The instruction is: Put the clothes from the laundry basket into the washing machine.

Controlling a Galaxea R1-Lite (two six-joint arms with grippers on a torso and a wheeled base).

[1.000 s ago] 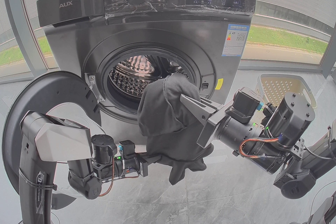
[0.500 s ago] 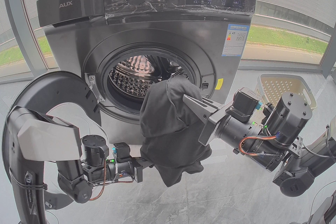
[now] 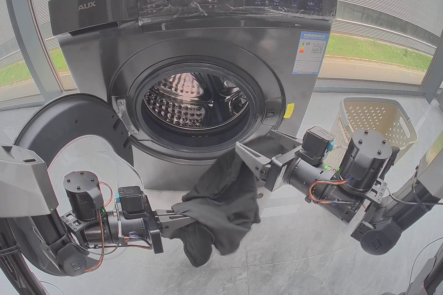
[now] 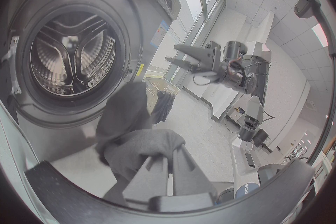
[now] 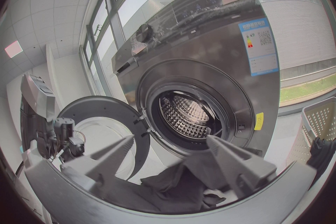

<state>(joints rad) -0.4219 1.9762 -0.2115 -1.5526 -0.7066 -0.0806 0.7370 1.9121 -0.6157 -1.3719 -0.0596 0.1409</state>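
The washing machine (image 3: 194, 47) stands with its round door (image 3: 64, 125) swung out to the left and its drum (image 3: 196, 104) bare. A dark grey garment (image 3: 224, 201) hangs low in front of the machine, below the opening. My left gripper (image 3: 190, 219) is shut on the garment's lower edge; the left wrist view shows the cloth (image 4: 140, 144) pinched between the fingers of that gripper (image 4: 171, 157). My right gripper (image 3: 254, 139) is open just above the garment's upper end. In the right wrist view its fingers stand wide apart around nothing, and the cloth (image 5: 175, 182) lies beneath them.
The beige laundry basket (image 3: 399, 114) stands on the floor to the right of the machine, behind my right arm. In the left wrist view a dark cloth (image 4: 164, 106) hangs at the basket's rim (image 4: 155, 82). Grey tiled floor lies open in front of the machine.
The right gripper has let go of the garment and dropped back from the drum opening. The garment has fallen from the opening to low in front. The left arm has moved up and left.
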